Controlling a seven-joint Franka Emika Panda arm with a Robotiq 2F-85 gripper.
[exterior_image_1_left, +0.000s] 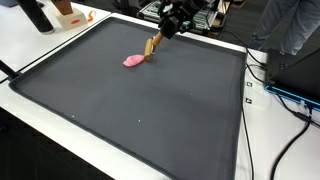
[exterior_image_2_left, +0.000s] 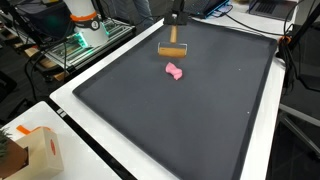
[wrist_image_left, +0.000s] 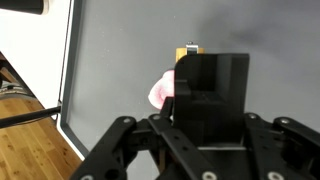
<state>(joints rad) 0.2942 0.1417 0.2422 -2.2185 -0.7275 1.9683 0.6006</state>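
My gripper is shut on a black block-shaped tool with a wooden end. In both exterior views the gripper is at the far edge of the dark mat, and the tool's wooden end reaches down to the mat. A small pink object lies on the mat just beside the wooden end. In the wrist view it peeks out at the left of the black block. I cannot tell whether the two touch.
The mat has a raised rim on a white table. Cables and black equipment lie off one side. A cardboard box stands at a table corner. An orange-and-white object stands beyond the mat.
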